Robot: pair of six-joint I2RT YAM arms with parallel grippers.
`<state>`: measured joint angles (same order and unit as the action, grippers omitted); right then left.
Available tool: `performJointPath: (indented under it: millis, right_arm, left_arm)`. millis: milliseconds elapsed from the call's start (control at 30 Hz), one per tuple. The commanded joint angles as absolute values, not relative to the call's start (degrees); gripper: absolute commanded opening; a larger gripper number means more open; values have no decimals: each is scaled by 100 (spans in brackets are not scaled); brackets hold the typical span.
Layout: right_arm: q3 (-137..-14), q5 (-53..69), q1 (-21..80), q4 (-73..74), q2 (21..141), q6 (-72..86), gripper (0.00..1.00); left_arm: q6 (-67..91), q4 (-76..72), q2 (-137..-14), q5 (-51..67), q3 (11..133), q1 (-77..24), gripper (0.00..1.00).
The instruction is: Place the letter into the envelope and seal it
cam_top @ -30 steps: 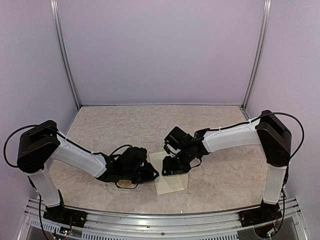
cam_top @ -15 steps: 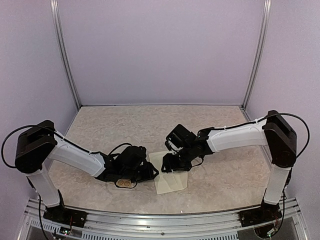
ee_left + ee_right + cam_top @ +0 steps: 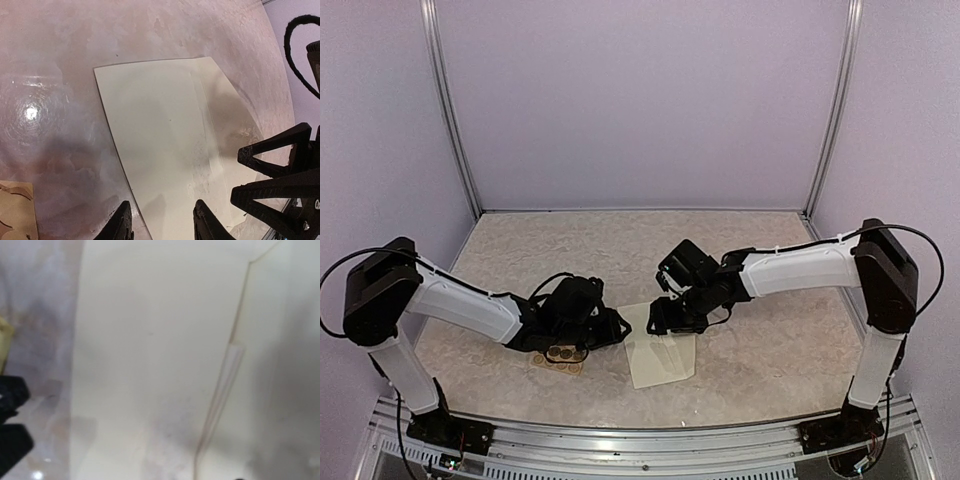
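The left arm (image 3: 470, 305) is reaching low across the worktop (image 3: 770, 350), its elbow raised at the left edge and its forearm sloping down toward the middle. A tan sticker card (image 3: 558, 360) is lying just beneath its wrist. The left claw (image 3: 164, 227) is hanging just above the surface with its fingers partly spread, holding nothing and straddling the left edge of the envelope (image 3: 660, 362). The cream envelope is lying flat near the middle of the worktop, close to the front, between the two claws. The right claw (image 3: 660, 320) is pointing down over the envelope's far end, its jaws showing a clear gap in the left wrist view. The right arm (image 3: 800, 268) is stretching in from a raised elbow at the right edge, with its forearm nearly level.
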<state>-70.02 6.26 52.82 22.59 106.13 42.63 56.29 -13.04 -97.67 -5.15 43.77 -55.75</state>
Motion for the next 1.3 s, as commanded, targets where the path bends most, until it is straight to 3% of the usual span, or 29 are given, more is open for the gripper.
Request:
performJointPath:
  millis: [0,300,700,1267]
  right_arm:
    - [-7143,611,5170,2170,10848,4133,59]
    - [-7260,697,4970,2028,11131,4013,58]
    - [-7468,858,4862,1945,11500,3909,47]
    - [-7648,1301,4864,1749,11751,3740,43]
  left_arm:
    - [5441,-1291,-9936,-495,4573,-5480,39]
    - [5417,-1430,-10265,-374,4640,-5374,38]
    - [5436,-1649,-10593,-216,4700,-5362,31]
    - [5435,-1714,-10778,-115,4778,-5361,25]
